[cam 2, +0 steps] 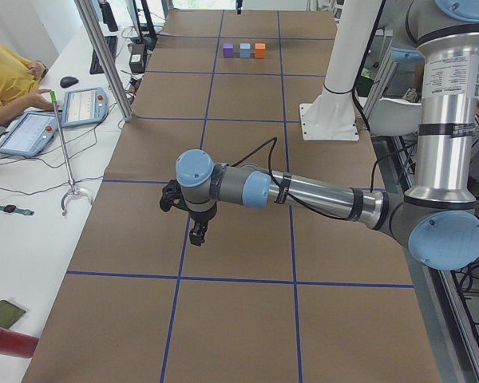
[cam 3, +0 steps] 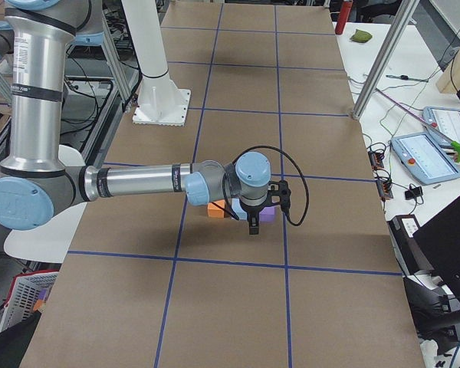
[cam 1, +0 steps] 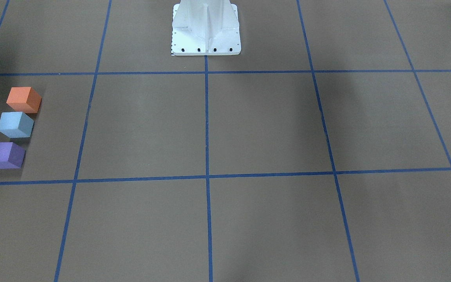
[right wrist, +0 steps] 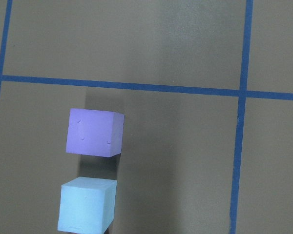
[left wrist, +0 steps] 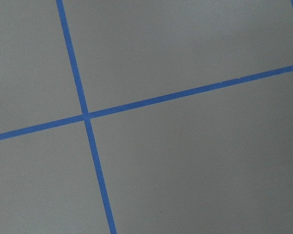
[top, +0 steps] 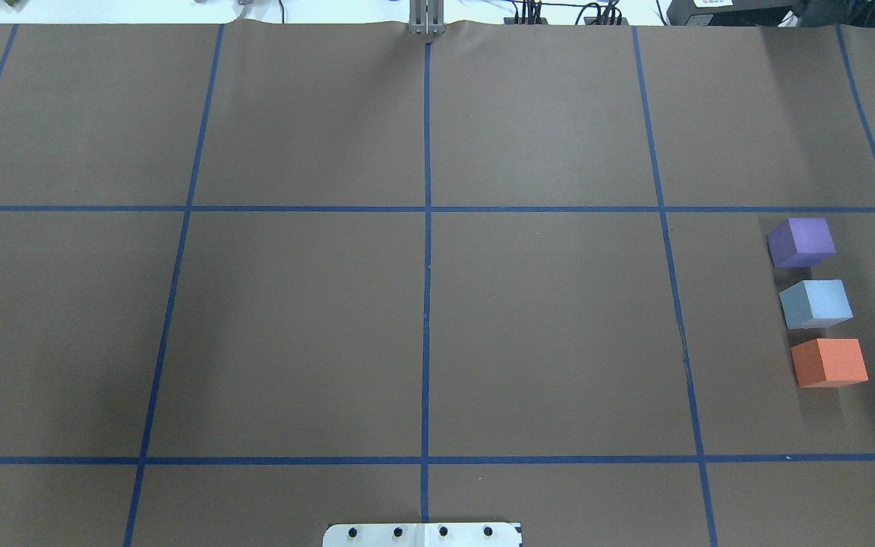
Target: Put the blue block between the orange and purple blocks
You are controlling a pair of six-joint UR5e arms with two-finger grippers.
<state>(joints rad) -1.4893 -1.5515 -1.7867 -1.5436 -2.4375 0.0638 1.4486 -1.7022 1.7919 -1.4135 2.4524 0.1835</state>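
blue block (top: 816,304) | flat on face | between orange block (top: 829,362), purple block (top: 800,241)

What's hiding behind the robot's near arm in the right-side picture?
An orange foam cube and a purple foam cube peek out either side. The light-blue foam cube between them is covered there; the overhead view shows it.

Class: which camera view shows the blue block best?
Overhead exterior: the blue block sits whole, unobstructed. Front-facing shows it whole, near the edge; exterior left shows it tiny; right wrist crops it; exterior right mostly hides it behind the right arm; left wrist misses it.
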